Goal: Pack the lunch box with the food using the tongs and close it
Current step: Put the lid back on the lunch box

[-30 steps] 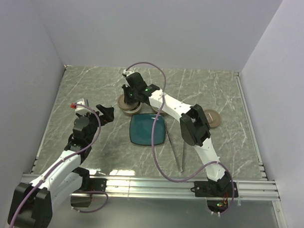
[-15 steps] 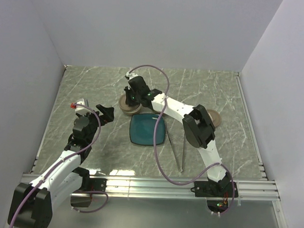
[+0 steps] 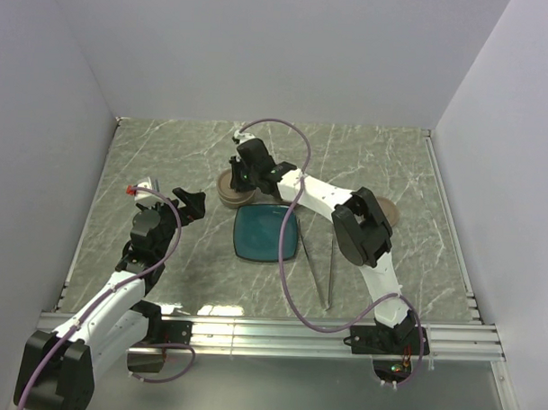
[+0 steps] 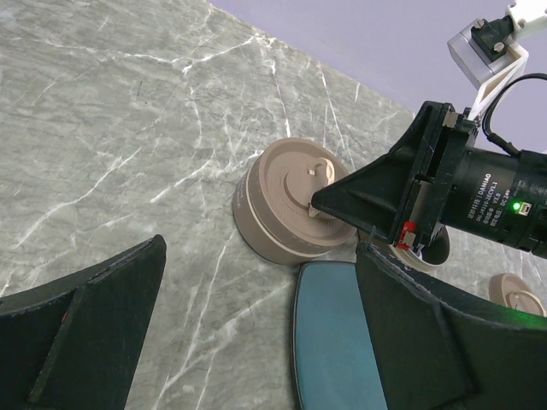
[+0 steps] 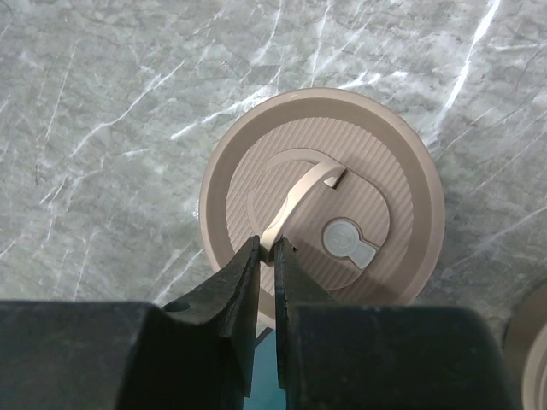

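The lunch box (image 3: pixel 228 189) is a round beige tub with its ribbed lid on, standing behind the teal plate's left corner. My right gripper (image 5: pixel 273 249) is shut on the lid's thin raised handle (image 5: pixel 301 190); the top view has that gripper (image 3: pixel 240 173) right over the box. From the left wrist the box (image 4: pixel 286 201) shows with the right gripper's tip (image 4: pixel 320 205) on its lid. My left gripper (image 4: pixel 261 256) hangs open and holds nothing, left of the plate (image 3: pixel 266 233). The tongs (image 3: pixel 315 274) lie on the table right of the plate. The food is out of view.
The teal plate (image 4: pixel 333 342) is bare. A second round beige piece (image 3: pixel 383 211) lies flat to the right behind the right arm's elbow. Grey walls stand on the left, back and right, and a metal rail (image 3: pixel 279 329) runs along the near edge.
My right wrist has shifted slightly to the right over the lunch box, still shut. The left arm, plate and tongs have not moved.
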